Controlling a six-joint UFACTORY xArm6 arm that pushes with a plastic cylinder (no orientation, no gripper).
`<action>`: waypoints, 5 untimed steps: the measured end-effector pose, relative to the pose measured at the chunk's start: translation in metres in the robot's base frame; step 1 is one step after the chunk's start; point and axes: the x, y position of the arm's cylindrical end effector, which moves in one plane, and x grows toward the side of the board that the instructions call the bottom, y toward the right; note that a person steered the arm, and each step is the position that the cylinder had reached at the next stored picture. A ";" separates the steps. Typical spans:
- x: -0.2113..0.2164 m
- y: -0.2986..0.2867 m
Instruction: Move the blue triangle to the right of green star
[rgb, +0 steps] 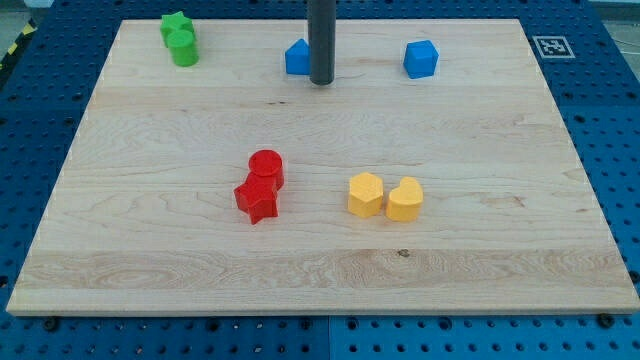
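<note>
You see a red star (257, 200) low on the wooden tabletop (480, 270); near its top edge, my tip (321, 82) touches the blue triangle (297, 58); no gripper exists to judge.

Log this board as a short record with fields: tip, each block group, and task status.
tip: my tip rests on the wooden board, touching the right side of the blue triangle block
green blocks: green star block and a green round block, touching, at the view's top left
other blue: blue cube block, at the view's top right
red blocks: red cylinder block and red star block, touching, centre
yellow blocks: two yellow blocks, side by side
task status: blue triangle lies right of the green star, with a wide gap between
</note>
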 end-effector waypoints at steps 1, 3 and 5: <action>-0.019 -0.041; -0.015 -0.038; -0.054 0.004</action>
